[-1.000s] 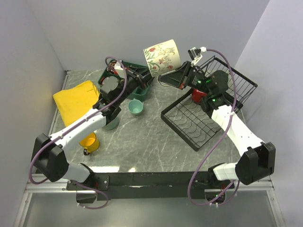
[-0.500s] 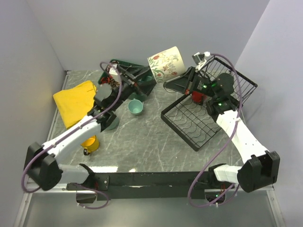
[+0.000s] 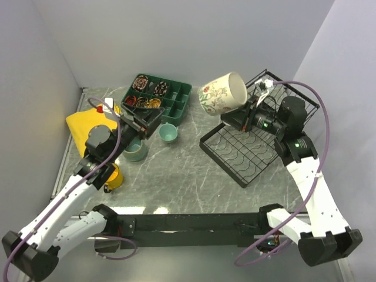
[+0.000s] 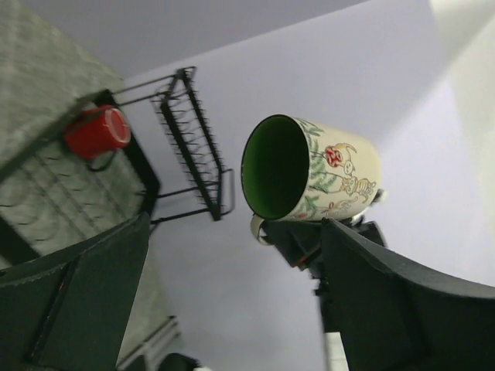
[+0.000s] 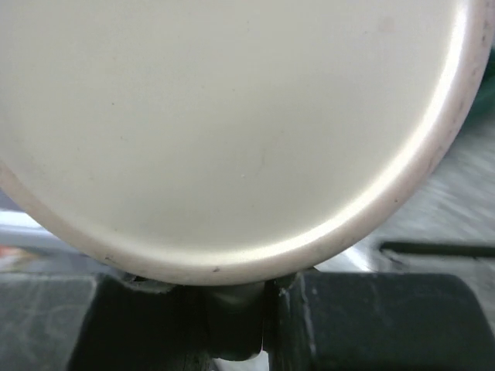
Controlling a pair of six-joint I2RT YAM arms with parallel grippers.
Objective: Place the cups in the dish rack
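My right gripper (image 3: pixel 232 117) is shut on the handle of the cream cup (image 3: pixel 222 93) with a flower print and a green inside. It holds that cup in the air, tilted, over the left end of the black dish rack (image 3: pixel 238 154). In the right wrist view the cup's pale base (image 5: pixel 232 116) fills the frame above the closed fingers (image 5: pixel 340 325). A red cup (image 4: pixel 97 131) lies in the rack. My left gripper (image 3: pixel 151 121) is open and empty, above the small teal cup (image 3: pixel 168 133) and the grey-green cup (image 3: pixel 136 150). The yellow cup (image 3: pixel 111 175) stands by my left arm.
A dark green compartment tray (image 3: pixel 176 97) with small items sits at the back. A yellow cloth (image 3: pixel 88 123) lies at the left edge. The rack's raised wire basket end (image 3: pixel 299 97) stands at the right, near the wall.
My left gripper opened, let go of the cream cup and drew back to the left. My right arm carried the cup right and down toward the rack.
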